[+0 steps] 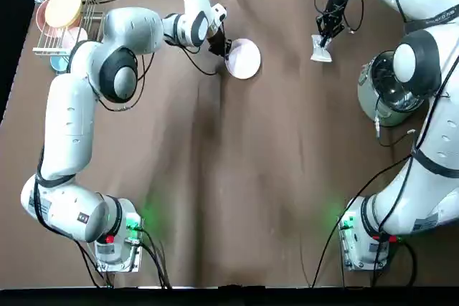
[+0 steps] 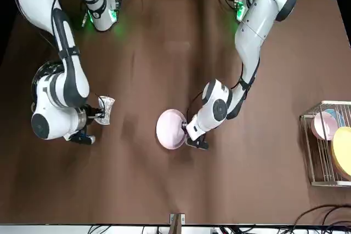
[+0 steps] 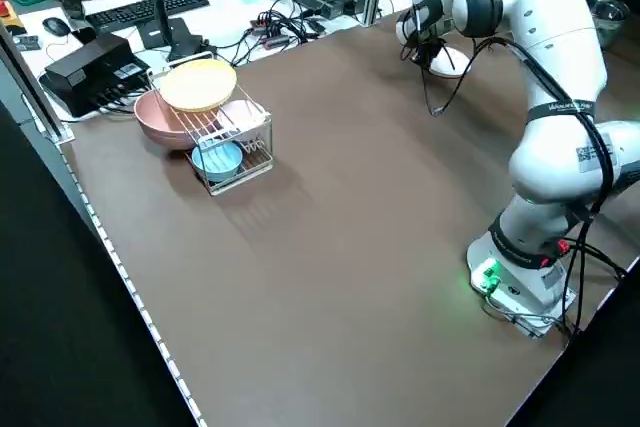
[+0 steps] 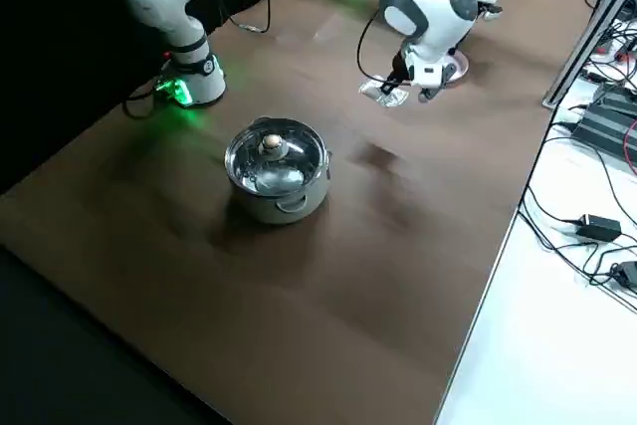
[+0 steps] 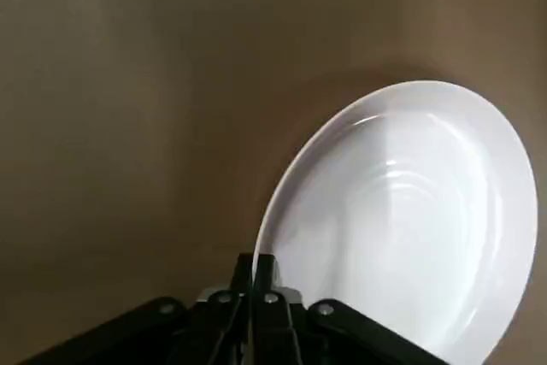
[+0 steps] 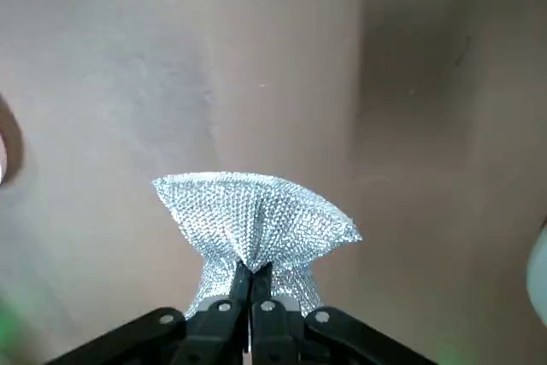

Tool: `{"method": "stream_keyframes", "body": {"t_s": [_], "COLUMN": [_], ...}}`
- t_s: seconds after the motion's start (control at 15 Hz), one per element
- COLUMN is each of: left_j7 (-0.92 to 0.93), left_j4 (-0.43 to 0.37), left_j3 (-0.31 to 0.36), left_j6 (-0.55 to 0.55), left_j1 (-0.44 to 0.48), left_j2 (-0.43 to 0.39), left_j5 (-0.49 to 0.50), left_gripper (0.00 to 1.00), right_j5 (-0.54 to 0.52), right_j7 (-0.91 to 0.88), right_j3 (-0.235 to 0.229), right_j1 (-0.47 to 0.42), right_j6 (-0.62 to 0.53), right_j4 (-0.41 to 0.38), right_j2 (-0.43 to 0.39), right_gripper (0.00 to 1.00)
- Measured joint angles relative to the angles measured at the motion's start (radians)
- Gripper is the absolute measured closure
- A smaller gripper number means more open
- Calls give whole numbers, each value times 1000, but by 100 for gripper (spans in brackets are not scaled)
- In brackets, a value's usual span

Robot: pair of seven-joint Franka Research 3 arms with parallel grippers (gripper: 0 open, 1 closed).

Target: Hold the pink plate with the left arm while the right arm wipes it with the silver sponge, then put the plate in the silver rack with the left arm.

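The pale pink plate (image 1: 243,58) is tilted up off the table near the far middle, and my left gripper (image 1: 224,51) is shut on its left rim. In the left wrist view the plate (image 5: 410,220) fills much of the right half with the left gripper (image 5: 254,273) clamped on its edge. My right gripper (image 1: 324,39) is shut on the silver sponge (image 1: 320,49), held just above the table to the plate's right. The sponge (image 6: 256,220) hangs crinkled from the right gripper (image 6: 253,278). The silver rack (image 1: 63,26) stands at the far left corner.
The rack holds a yellow-orange plate (image 1: 63,6), a salmon-pink dish (image 3: 160,119) and a blue dish (image 3: 217,158). A steel pot with a glass lid (image 1: 387,91) sits on the right side, close to the right arm. Cables run along the table's far edge.
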Motion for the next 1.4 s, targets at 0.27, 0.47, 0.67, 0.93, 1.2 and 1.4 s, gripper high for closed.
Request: {"method": "stream_keyframes", "body": {"t_s": [0.27, 0.47, 0.67, 0.93, 1.2, 1.4], "left_j7": [-59, -61, -61, -61, -61, -61], "left_j4": [7, 9, 10, 10, 10, 10], "left_j3": [0, 1, 2, 5, 5, 5], "left_j6": [-1, -2, -2, -2, -3, -3], "left_j1": [-5, -6, -5, 0, 1, 2], "left_j2": [0, 0, 0, 0, 0, 0], "left_j5": [69, 73, 73, 73, 73, 73], "left_gripper": [97, 97, 97, 97, 97, 97], "right_j5": [58, 123, 246, 318, 323, 323], "right_j7": [18, 124, 300, 502, 721, 819], "right_j3": [2, 3, 4, 4, 4, 4], "right_j1": [52, 107, 200, 286, 385, 444], "right_j6": [29, 135, 290, 490, 728, 784], "right_j4": [15, 15, 12, 3, 1, 1], "right_j2": [0, 2, 9, 55, 148, 208], "right_gripper": [98, 98, 98, 98, 98, 98]}}
